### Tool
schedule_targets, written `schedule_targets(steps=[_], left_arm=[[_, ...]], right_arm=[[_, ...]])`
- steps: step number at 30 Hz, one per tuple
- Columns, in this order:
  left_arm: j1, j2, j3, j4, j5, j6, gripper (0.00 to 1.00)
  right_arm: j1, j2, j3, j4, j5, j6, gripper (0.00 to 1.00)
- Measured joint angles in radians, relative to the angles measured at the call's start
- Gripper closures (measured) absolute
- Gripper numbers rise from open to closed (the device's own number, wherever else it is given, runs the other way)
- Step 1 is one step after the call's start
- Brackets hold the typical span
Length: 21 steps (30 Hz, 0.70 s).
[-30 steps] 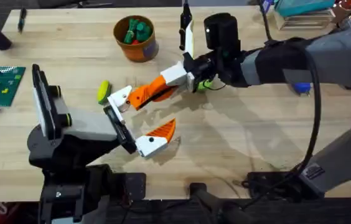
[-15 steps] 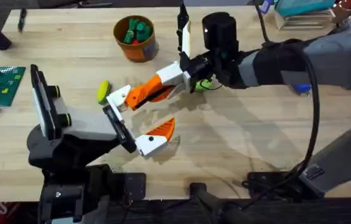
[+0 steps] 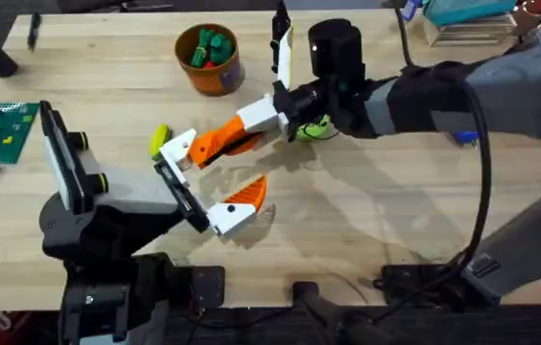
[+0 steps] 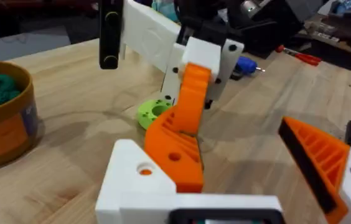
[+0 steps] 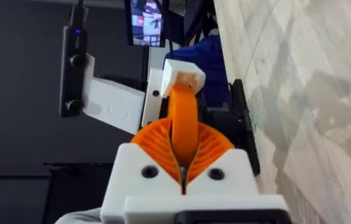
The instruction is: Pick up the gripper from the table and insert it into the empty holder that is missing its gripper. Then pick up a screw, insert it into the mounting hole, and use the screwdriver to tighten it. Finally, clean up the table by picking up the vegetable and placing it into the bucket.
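Two orange-padded fingers of the right gripper [image 5: 183, 163] are clamped on the gripper [image 3: 219, 144], the small orange wedge, which juts leftward out of them. Its free end is at the holder [image 3: 180, 147] – the bare white finger base on the far side of the left gripper [image 3: 209, 180], whose jaws stand wide apart with nothing between them. From the left wrist the wedge appears to lie against the holder's side, but I cannot tell whether it is fully seated. To do this well, I would keep the left arm rigid, slide the wedge along the holder's face until the holes line up, and only then let go – a skewed release would likely drop it. Further out, the vegetable [image 3: 159, 140] lies just left of the holder, and the bucket [image 3: 221, 79] stands beyond, toward the far edge.
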Motion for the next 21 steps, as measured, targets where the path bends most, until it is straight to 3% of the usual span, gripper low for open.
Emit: schedule_targets(steps=[21], left_arm=[[0.003, 0.001, 0.0, 0.001, -0.008, -0.006, 0.015]], right_arm=[[0.053, 0.029, 0.043, 0.014, 0.048, 0.01, 0.986]])
